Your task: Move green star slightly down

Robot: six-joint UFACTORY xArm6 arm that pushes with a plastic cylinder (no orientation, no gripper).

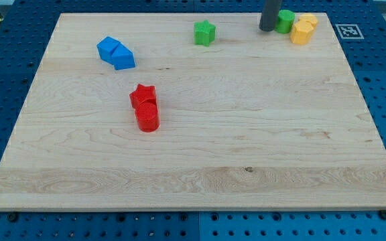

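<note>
Approach step: my tip (267, 29) is not yet at the green star (205, 32).

In the camera view, the star sits near the counter's (200, 174) top edge, untouched; my tip rests apart, beside a green cylinder (285, 21) toward the top right corner. No fingers exist here. Next, I judge, get above the star and push down.

bare board below green star (205, 32), red blocks (145, 108) well apart at lower left

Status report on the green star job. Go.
My tip at the view's top, beside the green cylinder, right of the green star. Star untouched. Board below it open.
</note>
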